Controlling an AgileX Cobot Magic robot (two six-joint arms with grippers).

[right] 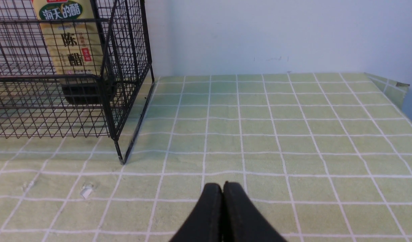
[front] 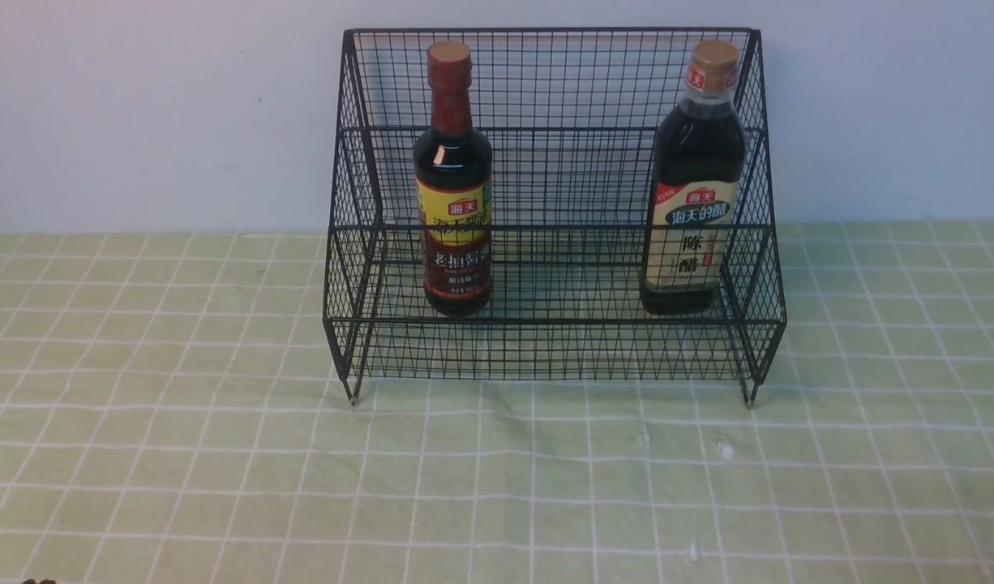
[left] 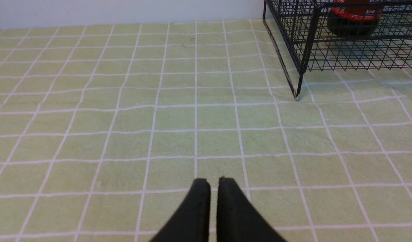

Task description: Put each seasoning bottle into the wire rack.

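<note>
Both bottles racked; vinegar (front: 694, 203) leans toward one o'clock. We keep grippers (left: 214, 181) (right: 224, 186) together, empty; bumping the rack (front: 555, 322) could topple it.

The cream-labelled bottle (right: 73, 50) stands inside the black wire rack (right: 105, 80), close to its right side. The right claw (right: 224, 190) is closed above the worktop (right: 266, 158), which wears a green cloth with white gridlines.

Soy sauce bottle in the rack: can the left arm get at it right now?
Probably, from above: nothing shows over the bottle's cap, and the left jaws hold nothing. From the front, the rack's mesh blocks its lower part.
</note>
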